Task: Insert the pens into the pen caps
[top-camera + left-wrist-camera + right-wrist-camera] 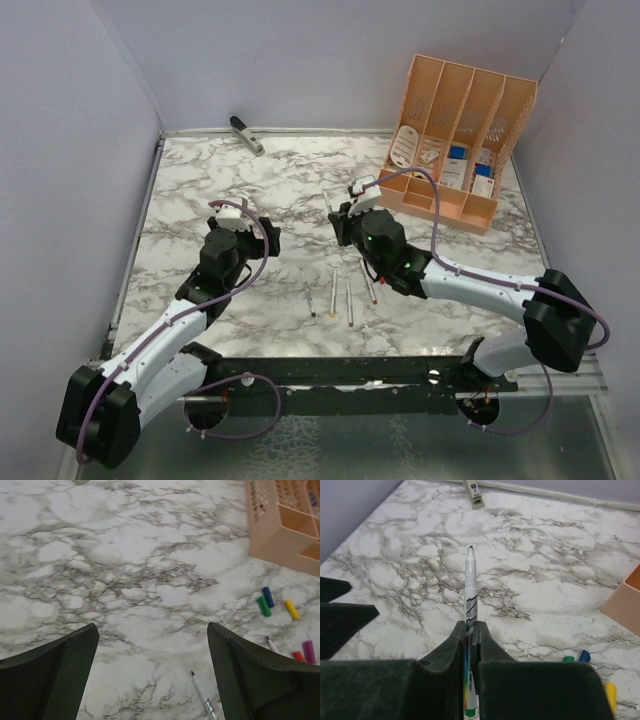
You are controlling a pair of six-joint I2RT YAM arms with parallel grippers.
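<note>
A white marble table (300, 180) carries everything, and an orange desk organizer (455, 140) stands at its far right corner. The left arm (170, 340) reaches in over the left half of the table, while the right arm (480, 285) bends in from the right toward the middle. The left gripper (152, 645) hangs above bare marble with its jaws wide apart and nothing between them. The right gripper (470, 635) is pinched together on one pen (470, 585), which sticks out past the fingertips with its dark tip toward the far edge. A stapler (247, 134) lies at the far left edge. Four more pens (349, 298) lie roughly side by side on the marble between the two arms, toward the front. Near the organizer, a green cap (264, 606) and a blue cap (268, 596) lie side by side with a yellow cap (292, 609) just beside them. A magenta cap (309, 651) and a red cap (299, 656) lie close together, apart from those three.
</note>
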